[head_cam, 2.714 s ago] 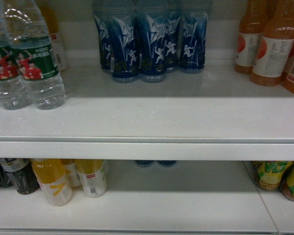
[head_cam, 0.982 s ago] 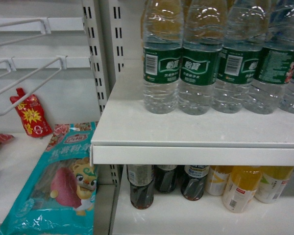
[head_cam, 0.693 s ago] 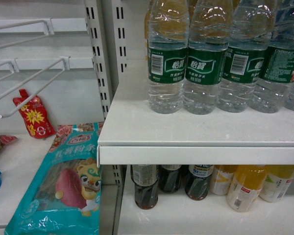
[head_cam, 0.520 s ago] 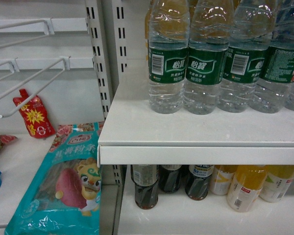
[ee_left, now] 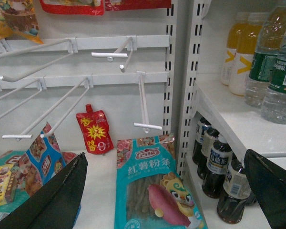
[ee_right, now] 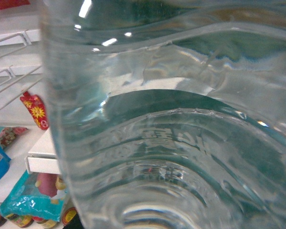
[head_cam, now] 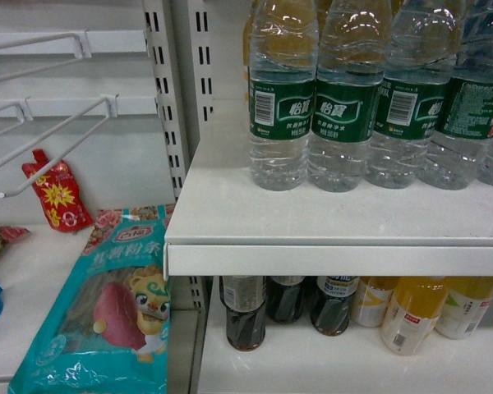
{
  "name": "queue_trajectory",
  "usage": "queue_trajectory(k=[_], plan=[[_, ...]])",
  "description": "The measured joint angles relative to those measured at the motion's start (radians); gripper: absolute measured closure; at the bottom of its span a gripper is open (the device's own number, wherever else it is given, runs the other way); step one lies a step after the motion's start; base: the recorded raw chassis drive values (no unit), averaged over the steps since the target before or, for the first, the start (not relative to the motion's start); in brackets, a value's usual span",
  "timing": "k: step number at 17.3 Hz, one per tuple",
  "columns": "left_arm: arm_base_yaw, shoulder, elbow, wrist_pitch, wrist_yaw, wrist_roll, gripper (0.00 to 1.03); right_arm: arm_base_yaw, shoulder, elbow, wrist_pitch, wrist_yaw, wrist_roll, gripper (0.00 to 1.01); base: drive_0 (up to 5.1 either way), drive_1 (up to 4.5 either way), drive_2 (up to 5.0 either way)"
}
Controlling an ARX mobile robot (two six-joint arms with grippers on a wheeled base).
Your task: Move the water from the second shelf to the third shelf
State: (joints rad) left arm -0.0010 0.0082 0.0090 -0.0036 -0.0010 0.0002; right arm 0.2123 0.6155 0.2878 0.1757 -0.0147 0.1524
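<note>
Several water bottles (head_cam: 283,107) with green labels stand in a row on the white shelf (head_cam: 337,258) in the head view; neither gripper shows there. One clear ribbed water bottle (ee_right: 171,119) fills the right wrist view, pressed close to the camera and covering the right gripper's fingers, which appear shut on it. In the left wrist view my left gripper (ee_left: 165,157) is open and empty, its black fingers (ee_left: 62,191) spread wide. It hangs left of the shelf post, with more water bottles (ee_left: 276,86) up at the right.
Dark cola bottles (head_cam: 245,316) and orange juice bottles (head_cam: 407,316) stand on the shelf below. To the left a slotted upright (head_cam: 168,98) divides off a bay with white wire hooks (head_cam: 57,139), a red pouch (head_cam: 56,193) and a teal snack bag (head_cam: 107,312).
The head view has swung left from the blue bottles to the shelf's left end. Over the last half second nothing has moved.
</note>
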Motion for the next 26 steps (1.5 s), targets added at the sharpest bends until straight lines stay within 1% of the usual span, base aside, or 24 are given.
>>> queue_trajectory(k=[1, 3, 6, 8, 9, 10, 11, 14, 16, 20, 22, 25, 26], plan=[[0.0, 0.0, 0.0, 0.0, 0.0, 0.0, 0.05, 0.024, 0.055, 0.003, 0.058, 0.007, -0.004, 0.58, 0.0, 0.0, 0.0], [0.0, 0.0, 0.0, 0.0, 0.0, 0.0, 0.05, 0.051, 0.177, 0.008, 0.166, 0.023, -0.016, 0.58, 0.0, 0.0, 0.0], [0.0, 0.0, 0.0, 0.0, 0.0, 0.0, 0.05, 0.056, 0.352, 0.039, 0.283, 0.028, -0.04, 0.58, 0.0, 0.0, 0.0], [0.0, 0.0, 0.0, 0.0, 0.0, 0.0, 0.05, 0.055, 0.461, 0.086, 0.339, 0.025, -0.06, 0.58, 0.0, 0.0, 0.0], [0.0, 0.0, 0.0, 0.0, 0.0, 0.0, 0.05, 0.046, 0.514, 0.122, 0.348, 0.01, -0.064, 0.58, 0.0, 0.0, 0.0], [0.0, 0.0, 0.0, 0.0, 0.0, 0.0, 0.05, 0.041, 0.571, 0.163, 0.362, 0.006, -0.064, 0.58, 0.0, 0.0, 0.0], [0.0, 0.0, 0.0, 0.0, 0.0, 0.0, 0.05, 0.041, 0.627, 0.203, 0.38, 0.009, -0.067, 0.58, 0.0, 0.0, 0.0], [0.0, 0.0, 0.0, 0.0, 0.0, 0.0, 0.05, 0.043, 0.761, 0.297, 0.428, 0.034, -0.098, 0.58, 0.0, 0.0, 0.0], [0.0, 0.0, 0.0, 0.0, 0.0, 0.0, 0.05, 0.043, 0.826, 0.343, 0.432, 0.048, -0.102, 0.58, 0.0, 0.0, 0.0], [0.0, 0.0, 0.0, 0.0, 0.0, 0.0, 0.05, 0.044, 0.898, 0.385, 0.456, 0.076, -0.101, 0.58, 0.0, 0.0, 0.0], [0.0, 0.0, 0.0, 0.0, 0.0, 0.0, 0.05, 0.045, 0.937, 0.396, 0.477, 0.098, -0.096, 0.58, 0.0, 0.0, 0.0], [0.0, 0.0, 0.0, 0.0, 0.0, 0.0, 0.05, 0.053, 0.964, 0.406, 0.489, 0.108, -0.089, 0.58, 0.0, 0.0, 0.0], [0.0, 0.0, 0.0, 0.0, 0.0, 0.0, 0.05, 0.058, 0.972, 0.414, 0.491, 0.119, -0.083, 0.58, 0.0, 0.0, 0.0]])
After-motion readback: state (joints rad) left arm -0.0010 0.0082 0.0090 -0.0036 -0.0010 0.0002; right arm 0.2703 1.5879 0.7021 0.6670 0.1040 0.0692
